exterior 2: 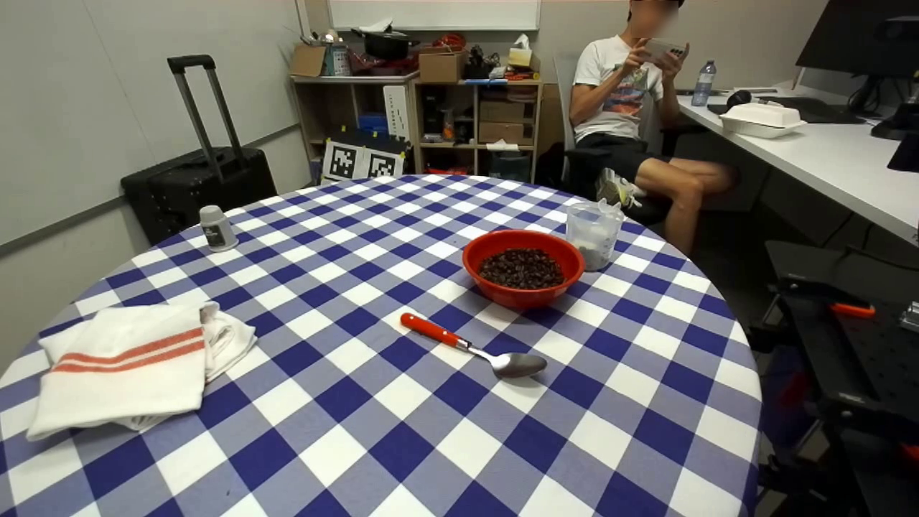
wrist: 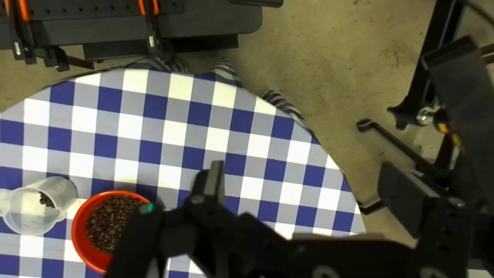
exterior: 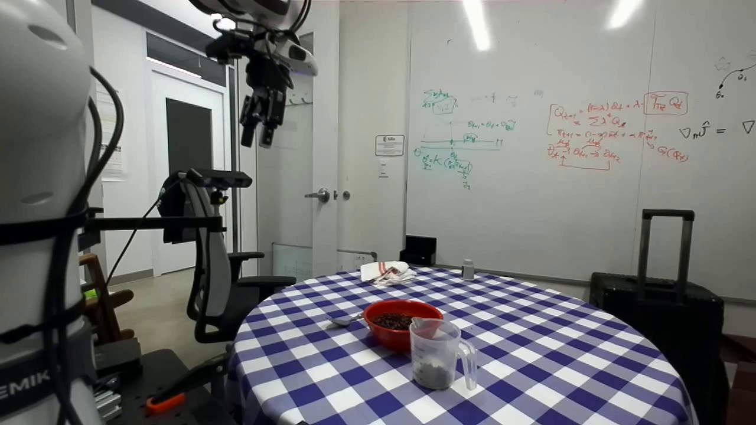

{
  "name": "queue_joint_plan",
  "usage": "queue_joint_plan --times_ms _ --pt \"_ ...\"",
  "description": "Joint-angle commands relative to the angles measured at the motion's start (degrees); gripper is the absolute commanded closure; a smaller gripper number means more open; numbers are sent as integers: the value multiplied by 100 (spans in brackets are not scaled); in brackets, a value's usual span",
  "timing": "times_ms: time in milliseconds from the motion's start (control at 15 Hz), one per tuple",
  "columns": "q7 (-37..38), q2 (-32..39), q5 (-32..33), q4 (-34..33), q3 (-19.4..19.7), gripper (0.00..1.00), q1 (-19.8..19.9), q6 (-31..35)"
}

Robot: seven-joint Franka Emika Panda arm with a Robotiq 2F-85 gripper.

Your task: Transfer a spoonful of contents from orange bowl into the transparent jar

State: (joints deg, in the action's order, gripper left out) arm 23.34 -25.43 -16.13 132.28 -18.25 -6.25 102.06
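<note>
The gripper [exterior: 257, 140] hangs empty, its fingers parted, well above the height of the bowl [exterior 2: 518, 296], which sits on a checked cloth [exterior 2: 344, 287] with dark beans [exterior 2: 523, 269] inside. The jar [exterior: 434, 348] stands upright just beside the bowl; the spoon [exterior 2: 467, 345] lies flat near the bowl, on the side away from the jar. Some beans show inside the jar from the wrist, so a spoonful may already be in; whether they are this task's delivery cannot be told. With the spoon down, the step looks like either the approach to it or the end of the job. If scooping is due, the next move calls for dropping low beside the bowl, straddling the spoon's handle [exterior 2: 433, 329] and pinching it firmly; if not, for staying clear.
</note>
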Motion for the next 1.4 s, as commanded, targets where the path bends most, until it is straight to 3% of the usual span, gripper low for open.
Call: queue_joint_plan --times_ms 0,467,1333 --pt "399 1133 615 -459 -98 0 97 610" --pt "455 2672 1424 -906 383 0 10 1747" --pt "25 4868 2197 -2113 1243 0 -358 2659"
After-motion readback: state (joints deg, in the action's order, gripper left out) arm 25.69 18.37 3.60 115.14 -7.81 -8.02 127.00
